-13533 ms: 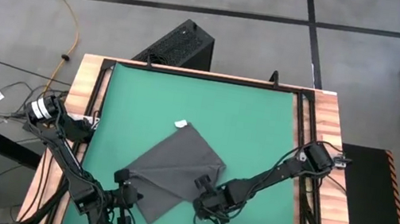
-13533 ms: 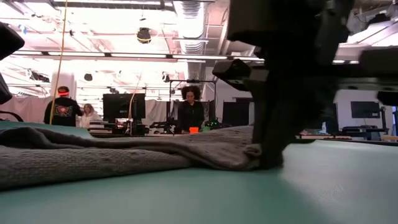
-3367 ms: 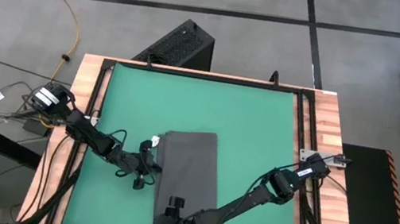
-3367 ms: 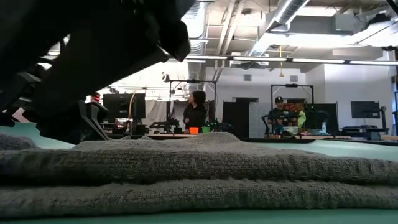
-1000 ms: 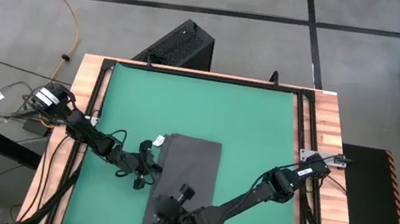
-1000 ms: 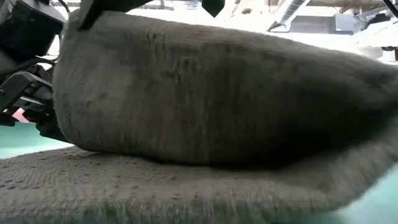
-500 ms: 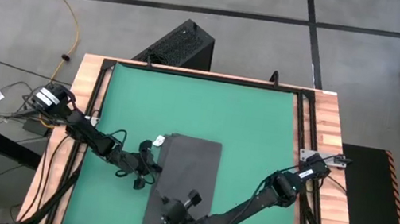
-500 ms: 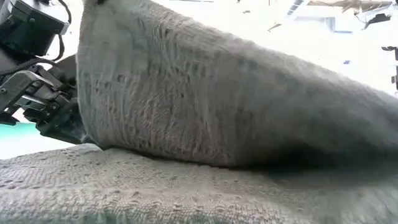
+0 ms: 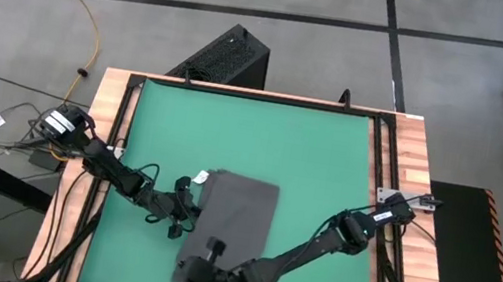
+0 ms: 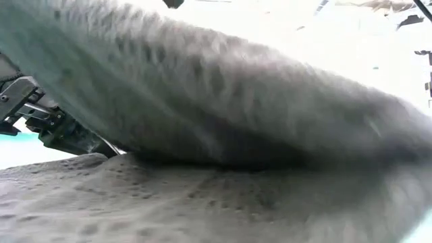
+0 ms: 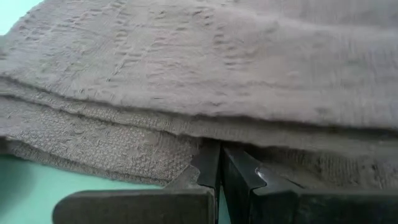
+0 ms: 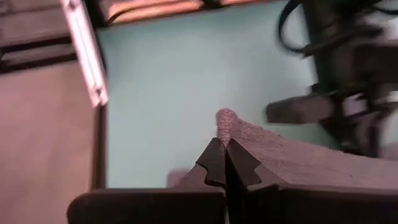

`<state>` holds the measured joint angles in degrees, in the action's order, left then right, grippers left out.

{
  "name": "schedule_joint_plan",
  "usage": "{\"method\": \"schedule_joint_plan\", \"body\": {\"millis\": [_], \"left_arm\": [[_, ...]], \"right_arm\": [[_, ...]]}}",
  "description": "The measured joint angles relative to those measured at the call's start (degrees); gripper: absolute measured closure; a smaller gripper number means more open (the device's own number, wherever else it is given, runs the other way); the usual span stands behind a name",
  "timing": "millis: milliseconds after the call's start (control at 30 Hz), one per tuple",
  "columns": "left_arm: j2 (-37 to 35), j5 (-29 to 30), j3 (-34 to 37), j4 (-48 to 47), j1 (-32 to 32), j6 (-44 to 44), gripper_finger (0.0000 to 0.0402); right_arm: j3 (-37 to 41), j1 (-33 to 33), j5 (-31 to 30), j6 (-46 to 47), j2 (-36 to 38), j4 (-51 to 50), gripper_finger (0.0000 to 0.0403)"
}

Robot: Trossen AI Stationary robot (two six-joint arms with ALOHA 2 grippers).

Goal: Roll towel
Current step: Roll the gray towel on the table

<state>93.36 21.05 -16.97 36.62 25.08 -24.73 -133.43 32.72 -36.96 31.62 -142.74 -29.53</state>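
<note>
The dark grey towel (image 9: 243,209) lies folded into a rectangle on the green mat (image 9: 253,131), its white tag (image 9: 199,176) at the far left corner. My right gripper (image 9: 202,261) is shut on the towel's near end, which is raised and curled over the lower layers (image 10: 202,196). My left gripper (image 9: 187,214) is shut, low on the mat at the towel's left edge; it also shows in the low view (image 10: 47,125). My right gripper pinches a corner of the towel's near end (image 12: 226,122) between its two fingers; the cloth pokes out past the tips. That end is lifted off the mat and bends over the rest of the towel. My left gripper's shut tips (image 11: 217,155) touch the stacked folded layers at the towel's left edge (image 11: 155,134), coming slanted down from the table's left side. Whether they grip a layer, I cannot tell.
Wooden table borders and black frame rails (image 9: 120,140) surround the mat. Bare mat lies beyond the towel toward the far edge and to its right (image 9: 327,173). A black box (image 9: 224,56) stands on the floor behind the table.
My right gripper has carried the towel's near end a little toward the table's left edge, holding it up. The raised fold has come nearer the low camera and hangs over the lower layers. The far part of the towel has stayed in place.
</note>
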Motion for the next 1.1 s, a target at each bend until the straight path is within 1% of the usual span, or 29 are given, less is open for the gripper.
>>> {"method": "schedule_joint_plan", "body": {"millis": [67, 167, 233, 367, 567, 733, 800, 933, 1100], "left_arm": [[0.0, 0.1, 0.0, 0.0, 0.0, -0.1, 0.0401], [0.0, 0.3, 0.0, 0.0, 0.0, -0.1, 0.0402], [0.0, 0.4, 0.0, 0.0, 0.0, -0.2, 0.0401], [0.0, 0.6, 0.0, 0.1, 0.0, -0.2, 0.0401], [0.0, 0.8, 0.0, 0.1, 0.0, -0.2, 0.0401], [0.0, 0.8, 0.0, 0.2, 0.0, -0.2, 0.0401], [0.0, 0.9, 0.0, 0.2, 0.0, -0.2, 0.0401], [0.0, 1.1, 0.0, 0.2, 0.0, -0.2, 0.0402], [0.0, 1.1, 0.0, 0.2, 0.0, -0.2, 0.0402]], "right_arm": [[0.0, -0.4, 2.6, -0.2, -0.7, -0.2, 0.0394], [0.1, -0.3, 4.4, -1.4, -1.4, -0.5, 0.0394], [0.0, -0.3, 6.6, -1.6, -2.5, 2.2, 0.0394], [0.0, -0.4, 10.6, -1.9, -4.4, 4.3, 0.0394], [0.0, -1.0, 11.4, -2.3, -5.4, 5.8, 0.0394], [0.0, -2.0, 16.7, -3.7, -6.5, 10.8, 0.0394], [0.0, -2.3, 17.7, -4.5, -6.7, 11.6, 0.0394], [0.0, -2.5, 17.7, -4.7, -7.2, 11.6, 0.0394], [0.0, -3.3, 19.8, -4.7, -7.5, 11.6, 0.0366]]}}
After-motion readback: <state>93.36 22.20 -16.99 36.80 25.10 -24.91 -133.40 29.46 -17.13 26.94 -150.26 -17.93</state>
